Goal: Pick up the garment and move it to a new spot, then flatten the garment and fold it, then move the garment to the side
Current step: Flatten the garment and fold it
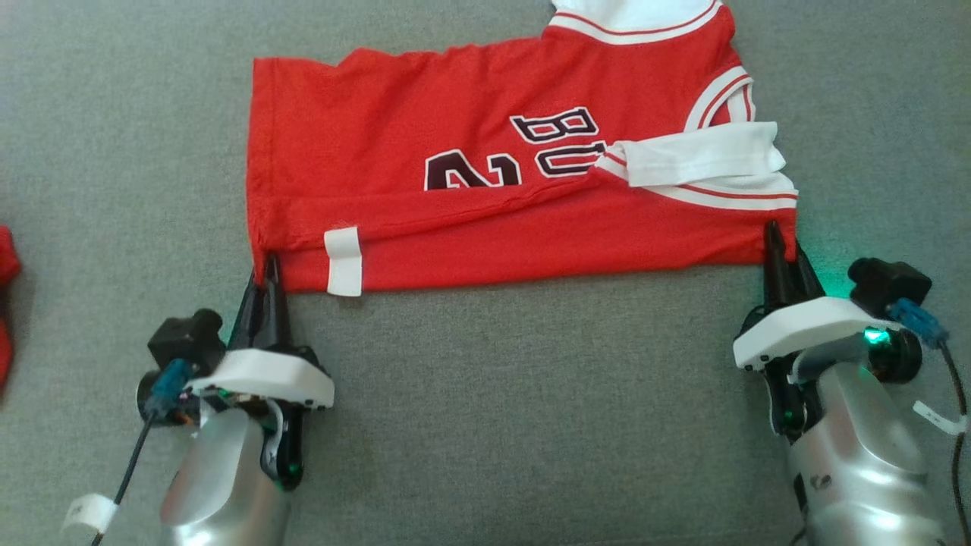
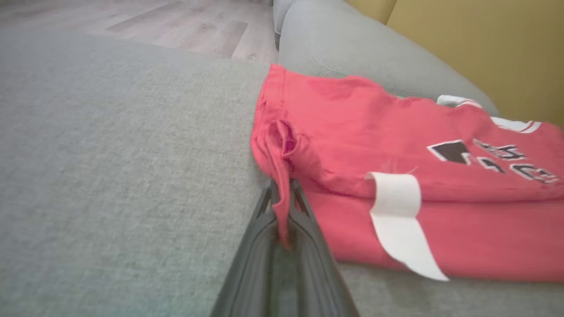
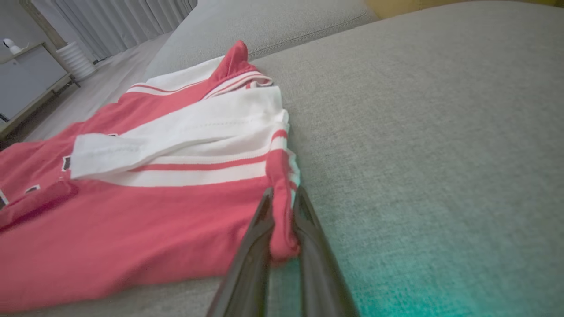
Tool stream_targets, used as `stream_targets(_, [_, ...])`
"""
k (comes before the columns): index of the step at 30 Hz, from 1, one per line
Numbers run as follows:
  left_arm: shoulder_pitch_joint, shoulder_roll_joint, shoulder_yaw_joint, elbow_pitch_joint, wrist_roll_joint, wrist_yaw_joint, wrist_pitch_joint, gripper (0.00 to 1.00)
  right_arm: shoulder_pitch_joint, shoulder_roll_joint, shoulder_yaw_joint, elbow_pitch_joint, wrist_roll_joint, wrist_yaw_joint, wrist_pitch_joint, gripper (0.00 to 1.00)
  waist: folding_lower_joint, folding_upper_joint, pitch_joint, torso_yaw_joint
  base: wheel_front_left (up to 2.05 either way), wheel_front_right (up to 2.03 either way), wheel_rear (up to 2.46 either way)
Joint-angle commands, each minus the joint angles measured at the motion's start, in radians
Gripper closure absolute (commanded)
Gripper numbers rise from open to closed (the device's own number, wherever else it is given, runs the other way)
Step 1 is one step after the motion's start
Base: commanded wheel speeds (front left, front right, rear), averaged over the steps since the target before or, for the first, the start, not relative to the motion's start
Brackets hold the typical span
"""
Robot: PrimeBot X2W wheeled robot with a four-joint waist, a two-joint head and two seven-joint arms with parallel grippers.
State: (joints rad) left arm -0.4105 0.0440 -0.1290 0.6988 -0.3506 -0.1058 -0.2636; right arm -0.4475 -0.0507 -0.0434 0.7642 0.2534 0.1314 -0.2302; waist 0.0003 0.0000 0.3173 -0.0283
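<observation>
A red mesh basketball jersey with white trim and dark lettering (image 1: 425, 136) lies spread on a grey woven sofa seat (image 1: 531, 394), reaching ahead of both arms and spanning the gap between them. The left end effector (image 1: 268, 277) is clamped on the near hem corner. The right end effector (image 1: 780, 246) is clamped on the near shoulder corner. This appears to be the folding step. Next, both corners probably need releasing.
</observation>
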Motion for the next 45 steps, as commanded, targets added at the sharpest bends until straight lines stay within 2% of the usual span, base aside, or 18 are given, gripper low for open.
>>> stream_targets(1, [-0.009,0.006,0.037,-0.042,0.007,-0.005,0.002,1.00,-0.027,0.000,0.028,-0.015,0.018,-0.001,-0.013,1.00,-0.0003,0.0000,-0.020,0.001,0.00,0.00,0.00])
stream_targets(6, [-0.036,0.019,0.117,-0.125,0.048,-0.004,0.002,1.00,-0.110,0.000,0.024,-0.032,0.050,-0.001,-0.017,1.00,-0.0003,0.0000,-0.100,-0.001,0.00,0.00,0.00])
stream_targets(10, [-0.011,0.031,0.161,-0.111,0.073,-0.005,0.002,1.00,-0.132,-0.003,0.004,-0.030,0.071,-0.001,0.039,1.00,-0.0003,0.0000,-0.187,0.000,0.00,0.00,0.00])
stream_targets(16, [0.129,0.019,0.168,-0.051,0.079,-0.004,0.002,1.00,0.027,-0.021,0.018,-0.060,0.087,-0.001,0.086,1.00,-0.0003,0.0000,-0.239,0.005,0.00,0.00,0.00])
stream_targets(21, [0.251,0.008,0.160,-0.015,0.047,0.006,0.002,1.00,0.186,-0.026,0.013,-0.102,0.107,-0.001,0.100,1.00,-0.0003,0.0000,-0.234,0.011,0.00,0.00,0.00])
stream_targets(24, [0.277,0.007,0.143,-0.008,0.021,0.010,0.002,1.00,0.225,-0.023,0.010,-0.125,0.112,-0.001,0.102,1.00,-0.0003,0.0000,-0.225,0.011,0.00,0.00,0.00])
stream_targets(26, [0.287,0.007,0.125,-0.020,-0.002,0.019,0.002,0.00,0.242,-0.022,0.009,-0.155,0.108,-0.001,0.091,0.00,-0.0003,0.0000,-0.214,0.011,0.00,0.00,0.00])
stream_targets(30, [0.257,0.007,0.115,-0.083,0.011,0.048,0.002,0.00,0.226,-0.019,0.009,-0.219,0.094,-0.001,0.064,0.00,-0.0003,0.0000,-0.188,0.013,0.00,0.00,0.00])
stream_targets(34, [0.168,0.025,0.109,-0.119,0.049,0.031,0.002,0.00,0.171,-0.017,0.019,-0.261,0.068,-0.001,0.062,0.00,-0.0003,0.0000,-0.156,0.015,0.00,0.00,0.00])
stream_targets(37, [0.047,0.079,0.084,-0.087,0.057,0.003,0.039,0.00,0.119,-0.018,0.044,-0.279,0.044,-0.001,0.081,0.00,-0.0003,0.0000,-0.125,0.020,0.00,0.00,0.00])
stream_targets(42, [-0.162,0.197,0.013,-0.039,0.039,-0.022,0.213,0.00,0.015,-0.019,0.089,-0.295,0.023,-0.001,0.110,0.00,-0.0003,0.0000,-0.058,0.016,0.00,0.00,0.00])
stream_targets(45, [-0.236,0.251,-0.068,-0.023,-0.021,-0.024,0.314,0.00,-0.037,-0.017,0.111,-0.291,0.022,-0.001,0.114,0.00,-0.0003,0.0000,-0.021,0.009,0.00,0.00,0.00])
